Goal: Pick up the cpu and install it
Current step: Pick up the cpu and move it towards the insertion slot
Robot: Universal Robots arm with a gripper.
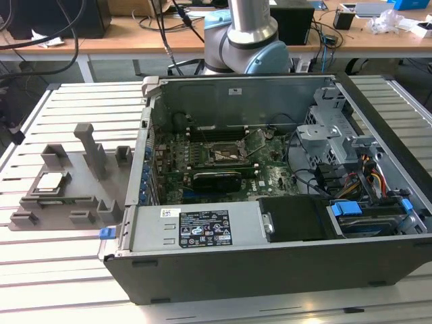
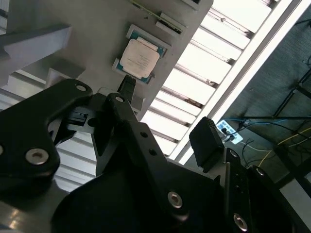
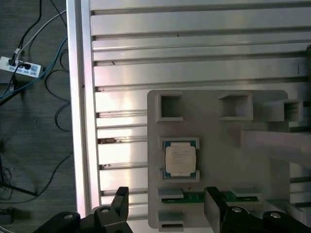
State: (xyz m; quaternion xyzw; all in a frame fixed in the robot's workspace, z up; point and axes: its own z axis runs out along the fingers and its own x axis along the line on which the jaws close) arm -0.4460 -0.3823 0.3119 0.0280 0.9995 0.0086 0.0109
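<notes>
The cpu (image 1: 52, 181) is a small square chip with a pale metal top. It lies flat in a recess of a grey holder plate (image 1: 40, 202) on the slatted table, at the exterior view's left. Both wrist views look down on the cpu (image 3: 181, 160) (image 2: 140, 59) from well above. My gripper (image 3: 166, 201) (image 2: 165, 109) hangs over the holder, offset to one side of the chip. Its black fingers (image 3: 121, 198) (image 2: 206, 138) stand wide apart, open, with nothing between them. The motherboard's socket (image 1: 219, 154) sits inside the open computer case (image 1: 270, 270).
The holder carries a tall post (image 1: 91, 145) and several small raised blocks (image 3: 170, 107). A memory strip (image 3: 194, 197) lies in a slot beside the chip. The table edge (image 3: 77, 121) runs close by, with cables and a power strip (image 3: 22, 68) on the floor beyond.
</notes>
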